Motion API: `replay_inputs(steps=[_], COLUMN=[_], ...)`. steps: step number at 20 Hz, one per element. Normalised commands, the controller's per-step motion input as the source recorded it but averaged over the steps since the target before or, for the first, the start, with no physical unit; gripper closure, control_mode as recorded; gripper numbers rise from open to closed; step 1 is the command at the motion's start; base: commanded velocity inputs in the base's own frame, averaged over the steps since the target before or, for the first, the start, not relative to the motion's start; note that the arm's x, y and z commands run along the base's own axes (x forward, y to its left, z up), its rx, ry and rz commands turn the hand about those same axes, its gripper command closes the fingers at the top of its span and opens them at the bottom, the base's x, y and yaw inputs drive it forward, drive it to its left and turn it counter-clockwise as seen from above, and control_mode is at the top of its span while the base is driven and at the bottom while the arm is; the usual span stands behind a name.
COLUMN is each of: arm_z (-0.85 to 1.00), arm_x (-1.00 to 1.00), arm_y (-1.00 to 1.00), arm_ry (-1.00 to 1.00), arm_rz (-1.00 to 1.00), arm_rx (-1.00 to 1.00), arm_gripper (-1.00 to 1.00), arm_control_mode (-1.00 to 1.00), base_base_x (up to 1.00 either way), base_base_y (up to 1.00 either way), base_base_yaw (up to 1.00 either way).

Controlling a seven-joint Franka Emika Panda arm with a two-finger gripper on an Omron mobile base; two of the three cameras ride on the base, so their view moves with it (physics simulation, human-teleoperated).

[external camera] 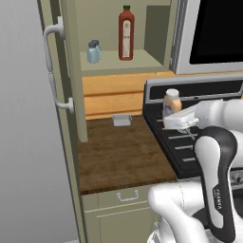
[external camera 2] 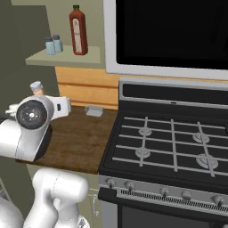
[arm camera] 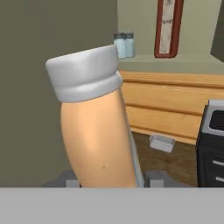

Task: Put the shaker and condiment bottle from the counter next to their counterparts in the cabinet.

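1. Carrying the condiment bottle (arm camera: 96, 122) toward the cabinet (external camera: 71, 71); claw (external camera: 179, 119) clamped on it, low on the body, the two finger tips showing at either side of its base in the hand view.
2. Held clear of the counter (external camera: 118, 156), raised above its front middle, left of the stove (external camera 2: 169, 142), roughly upright with a slight tilt; whitish cap uppermost.
3. Seen on the cabinet shelf (external camera: 118, 64): tall dark-red bottle (external camera: 126, 33) standing upright, with two small pale-blue shakers (external camera: 93, 52) close together to its left. Judged from this: shaker step already done, bottle step in hand.
4. Noted on the counter against the back wall: small grey tray (external camera: 122, 120), well below the travel path.
5. Advised for the step: lift until the bottle base clears the shelf lip before moving inward; keep the bottle upright; aim for the bare shelf just beside the dark-red bottle.
6. Risks judged: clipping the open door (external camera: 57, 71) or the cabinet side on approach; knocking the tall bottle over, being narrow and high; disturbing the shakers if set too far left.
7. Release advised only with the base flat on the shelf.
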Motion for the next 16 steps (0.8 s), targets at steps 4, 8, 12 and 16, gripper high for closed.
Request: replay_inputs(steps=[4, 8, 12, 16], arm_z=[0.60, 0.60, 0.47, 0.42], arm_x=[0.23, 0.27, 0.08, -0.10], arm_y=[0.59, 0.40, -0.04, -0.54], arm_ry=[-0.22, -0.12, -0.05, 0.02], arm_rz=[-0.16, -0.10, -0.02, -0.04], arm_rx=[0.01, 0.03, 0.06, 0.12], arm_gripper=[1.00, 1.00, 1.00, 1.00], arm_control_mode=[-1.00, -1.00, -1.00, -1.00], base_base_x=[0.00, 0.00, 0.00, 0.00], base_base_y=[0.00, 0.00, 0.00, 0.00], base_base_yaw=[0.00, 0.00, 0.00, 0.00])
